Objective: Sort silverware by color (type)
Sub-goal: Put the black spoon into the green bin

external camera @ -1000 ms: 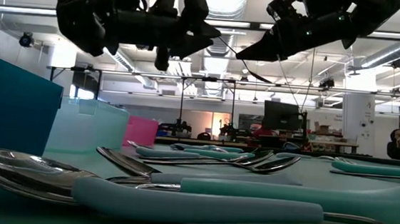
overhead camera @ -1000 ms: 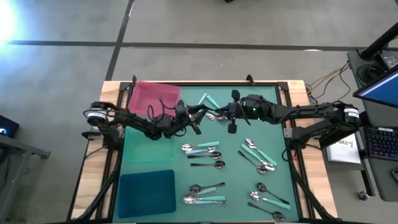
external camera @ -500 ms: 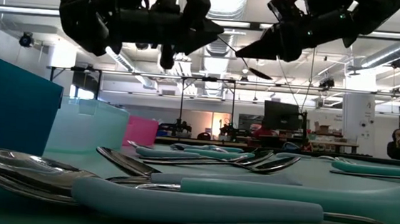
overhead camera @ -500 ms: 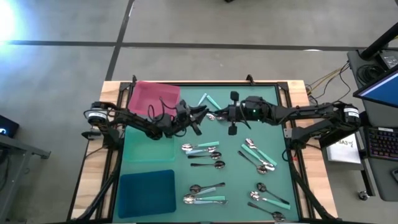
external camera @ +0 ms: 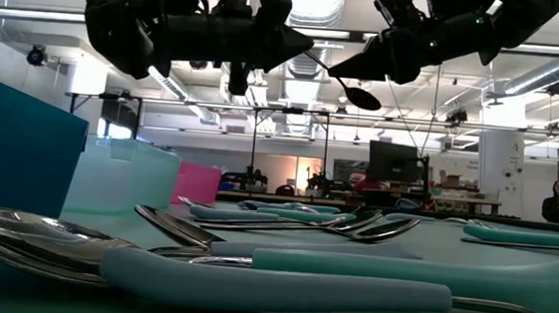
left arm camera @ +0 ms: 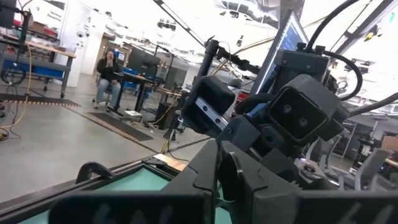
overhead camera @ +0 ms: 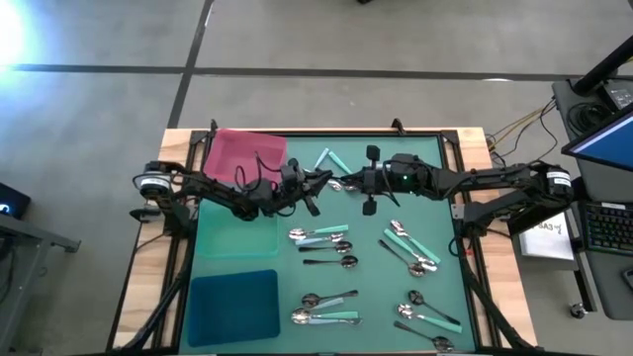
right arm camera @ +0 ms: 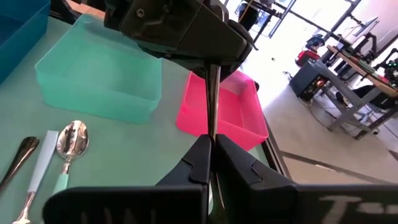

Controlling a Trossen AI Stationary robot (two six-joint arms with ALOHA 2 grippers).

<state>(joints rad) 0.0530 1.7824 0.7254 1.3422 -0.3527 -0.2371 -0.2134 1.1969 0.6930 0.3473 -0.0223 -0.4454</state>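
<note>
A silver spoon (overhead camera: 336,184) hangs in the air over the far middle of the green mat, held between both grippers. My left gripper (overhead camera: 321,180) comes at it from the left and my right gripper (overhead camera: 349,183) from the right, both shut on it. The low view shows its bowl (external camera: 364,98) under the right gripper. Several more pieces of silverware lie flat on the mat: one group at the middle (overhead camera: 324,237), others at the right (overhead camera: 410,247) and near the front (overhead camera: 326,307). My left gripper pinches the free end of the spoon's handle (left arm camera: 232,174) between its two fingers. The fingers come about level from the table's left and lie along the handle. The spoon is clear of the mat. My right gripper pinches the narrow part of the handle (right arm camera: 211,134) toward the bowl between its two fingers. It comes about level from the table's right, along the handle. The handle runs straight on to the left gripper, and the bowl sticks out below the fingers.
A pink tray (overhead camera: 244,156) stands at the far left, a pale green tray (overhead camera: 229,225) in front of it, and a blue tray (overhead camera: 234,305) at the near left. Two teal-handled pieces (overhead camera: 331,158) lie just behind the grippers. People sit in the room beyond (left arm camera: 109,62).
My left gripper has shut onto the end of the spoon's handle while both arms stayed in place. The spoon has rolled a little in the right gripper, so its bowl now shows broader in the low view.
</note>
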